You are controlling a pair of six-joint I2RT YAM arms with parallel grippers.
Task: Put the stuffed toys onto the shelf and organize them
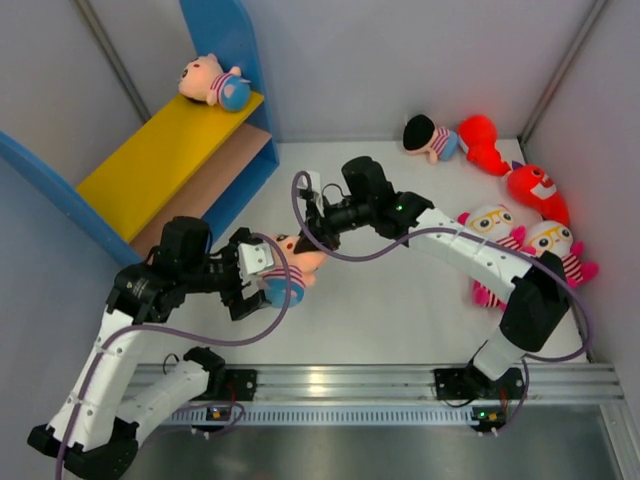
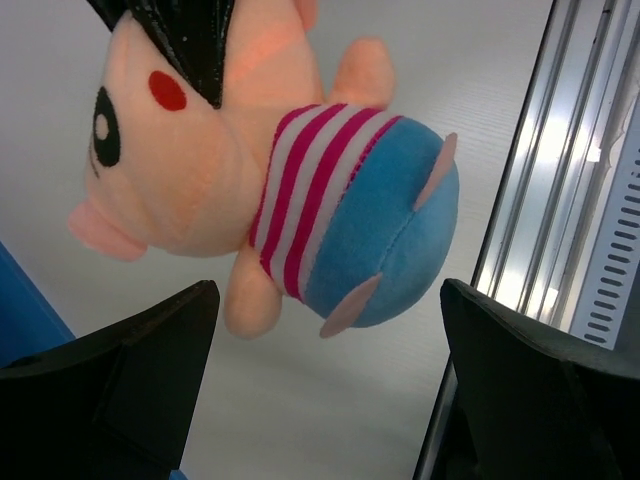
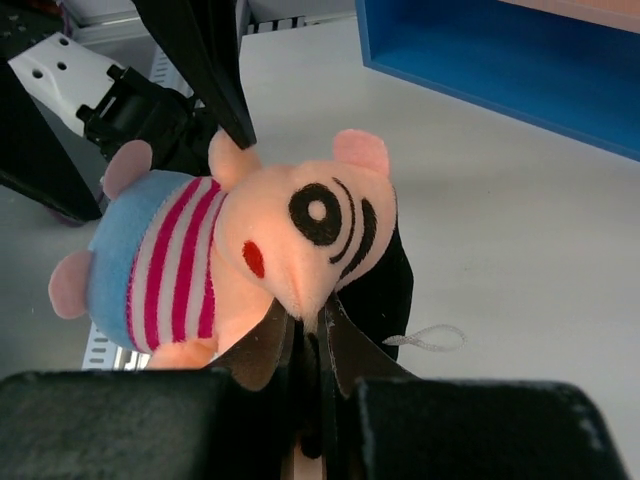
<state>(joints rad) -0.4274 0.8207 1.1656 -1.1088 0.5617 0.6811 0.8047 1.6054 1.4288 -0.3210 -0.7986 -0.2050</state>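
My right gripper (image 1: pixel 318 235) is shut on the face of a peach doll (image 1: pixel 290 265) in a pink-striped shirt and blue pants, holding it above the table; the right wrist view shows the pinch (image 3: pixel 310 320) on the doll (image 3: pixel 230 250). My left gripper (image 1: pixel 250 275) is open just beside the doll's blue end; its jaws (image 2: pixel 328 300) stand wide on either side of the doll (image 2: pixel 300 190), not touching it. The shelf (image 1: pixel 160 155) stands at the back left with another peach doll (image 1: pixel 213 82) lying on its yellow upper board.
At the back right lie a third doll (image 1: pixel 430 135), two red creatures (image 1: pixel 482 140) (image 1: pixel 537 190) and two white owls (image 1: pixel 490 225) (image 1: pixel 555 240). An aluminium rail (image 1: pixel 400 385) runs along the near edge. Grey walls close in the sides.
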